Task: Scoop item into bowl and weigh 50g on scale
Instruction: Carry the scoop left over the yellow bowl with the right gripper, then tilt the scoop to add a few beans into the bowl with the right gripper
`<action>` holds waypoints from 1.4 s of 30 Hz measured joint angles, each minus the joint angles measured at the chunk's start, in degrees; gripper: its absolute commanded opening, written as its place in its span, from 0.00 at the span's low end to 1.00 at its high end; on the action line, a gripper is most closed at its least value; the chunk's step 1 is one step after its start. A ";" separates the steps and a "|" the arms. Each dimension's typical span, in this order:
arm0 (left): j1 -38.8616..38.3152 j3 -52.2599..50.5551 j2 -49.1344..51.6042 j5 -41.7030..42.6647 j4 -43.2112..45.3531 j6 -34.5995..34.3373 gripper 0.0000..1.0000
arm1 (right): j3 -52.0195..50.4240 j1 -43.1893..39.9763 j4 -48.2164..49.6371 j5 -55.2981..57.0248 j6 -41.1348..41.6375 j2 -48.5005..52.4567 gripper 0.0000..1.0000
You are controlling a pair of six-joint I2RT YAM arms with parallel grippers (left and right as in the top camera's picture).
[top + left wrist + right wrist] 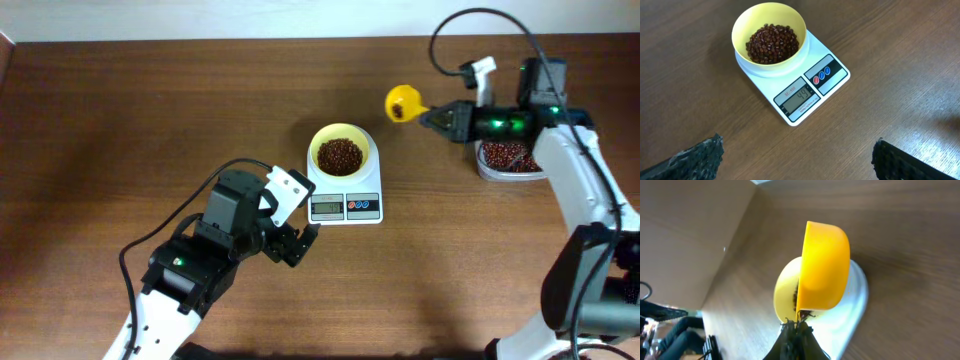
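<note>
While right end effector (437, 117) pinches scoop (402, 102), bowl (340, 152) sits on scale (345, 206) nearby, untouched.

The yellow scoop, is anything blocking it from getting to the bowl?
No, nothing visible does. The right gripper holds the yellow scoop beside the bowl, with only bare table between them. The open left gripper sits on the far side of the scale, out of the way.

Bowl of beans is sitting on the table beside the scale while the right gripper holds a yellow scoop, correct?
No. The bowl of beans sits on the scale, not beside it, as the overhead view shows. The right gripper does hold a yellow scoop.
</note>
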 measured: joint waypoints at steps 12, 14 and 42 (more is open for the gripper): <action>0.00 0.00 0.00 0.00 0.00 0.00 0.99 | 0.00 12.13 3.74 8.57 -9.01 0.00 0.04; 0.00 0.00 0.00 0.00 0.00 0.00 0.99 | 0.00 13.73 3.74 8.79 -14.86 0.00 0.04; 0.00 0.00 0.00 0.00 0.00 0.00 0.99 | 0.00 14.82 8.20 9.18 -45.09 0.00 0.04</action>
